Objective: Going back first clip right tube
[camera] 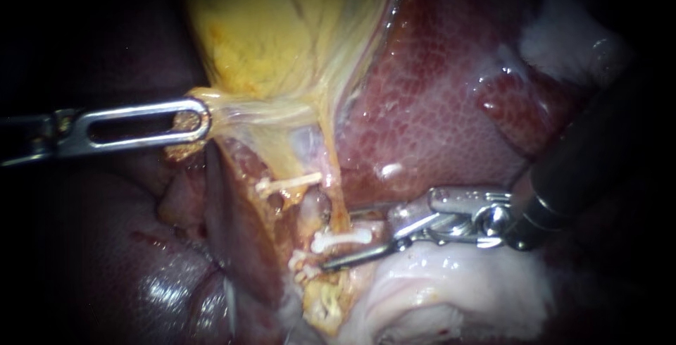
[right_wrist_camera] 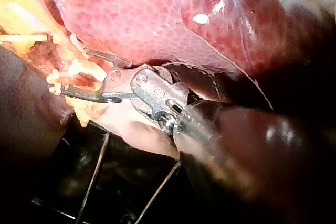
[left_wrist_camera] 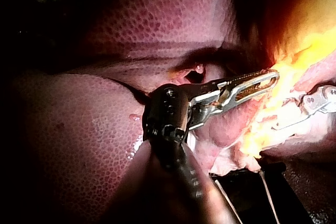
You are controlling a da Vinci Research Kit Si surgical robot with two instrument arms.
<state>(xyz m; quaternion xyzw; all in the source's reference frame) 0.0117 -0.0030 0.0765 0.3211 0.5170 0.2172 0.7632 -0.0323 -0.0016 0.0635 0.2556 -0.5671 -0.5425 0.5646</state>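
Our left instrument (camera: 200, 118) comes in from the left, and its slotted jaws are clamped on the yellow tissue at the narrow end of the gallbladder (camera: 282, 28). That tissue is drawn out into pale strands towards the jaw tips. The gallbladder is a yellow sac lying against the mottled red liver (camera: 436, 105), and its wall hides whatever is inside it.

Below the grasp, a strip of yellow, ragged tissue runs downwards, with the tube (camera: 318, 208) in it. A white clip (camera: 355, 234) lies across the lower part of this strip, over the tube. We cannot tell whether it closes fully around the tube.

Our right instrument (camera: 338, 241) enters from the right. Its jaws are released and spread, one above the clip and one below, with the clip in the gap between them. The right wrist view shows the same spread, the lower jaw reaching further into the yellow tissue than the upper.

A second clip (camera: 289, 184) sits higher on the strip, well apart from the right instrument's jaws. Small white pieces (camera: 303, 262) lie just beside the lower jaw tip, but we cannot make out what they are.

Pale tissue (camera: 458, 296) lies under the right instrument's wrist. In both wrist views a dark hollow (right_wrist_camera: 121, 182) crossed by thin wires opens beneath the tissue, and its contents do not show.
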